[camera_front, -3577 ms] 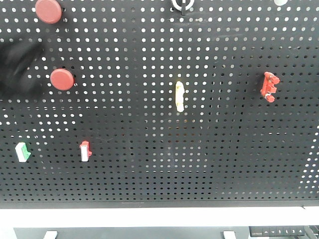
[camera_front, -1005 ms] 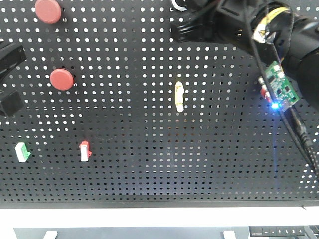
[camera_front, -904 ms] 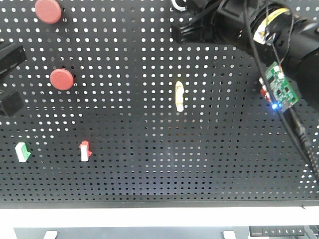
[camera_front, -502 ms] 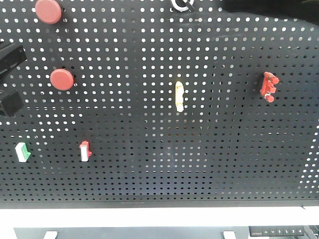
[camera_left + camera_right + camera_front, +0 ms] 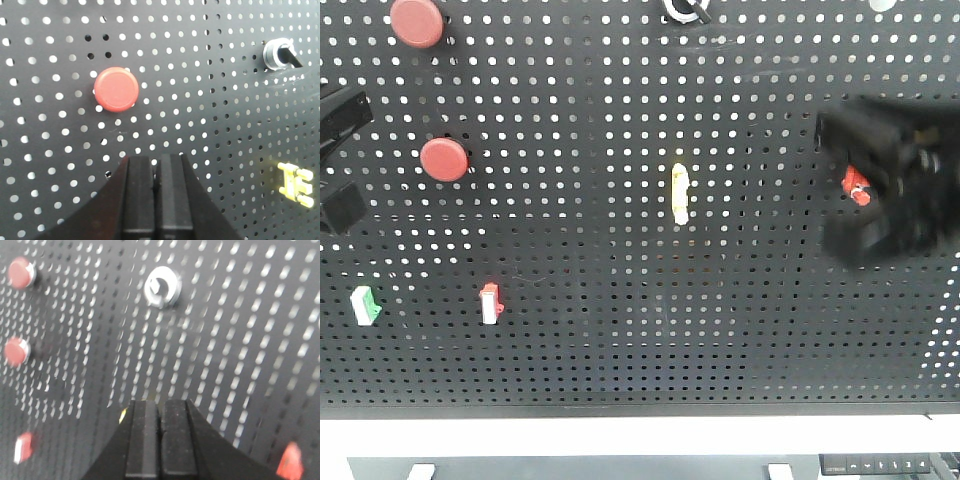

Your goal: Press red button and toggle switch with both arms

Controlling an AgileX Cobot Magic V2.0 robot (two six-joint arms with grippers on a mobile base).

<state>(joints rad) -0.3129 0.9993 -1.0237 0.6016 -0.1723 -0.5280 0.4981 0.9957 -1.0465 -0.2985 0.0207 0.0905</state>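
The toggle switch looks flipped; the left pincer [image 5: 156, 200], fingers together, sits at 5 o'clock off the red button [image 5: 116, 89], while the right pincer [image 5: 159, 440], also together, blurs well to the right of the toggle switch [image 5: 857, 186].

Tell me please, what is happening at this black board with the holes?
A two-armed robot is working at a black perforated panel fitted with buttons and switches. The left gripper, jaws closed, points at the panel just below a round red push button, not touching it. The right gripper, also closed, is a motion-blurred dark shape in the front view, in front of a small red plastic piece. Whether it touches the piece cannot be told. A silver toggle switch sits further left.
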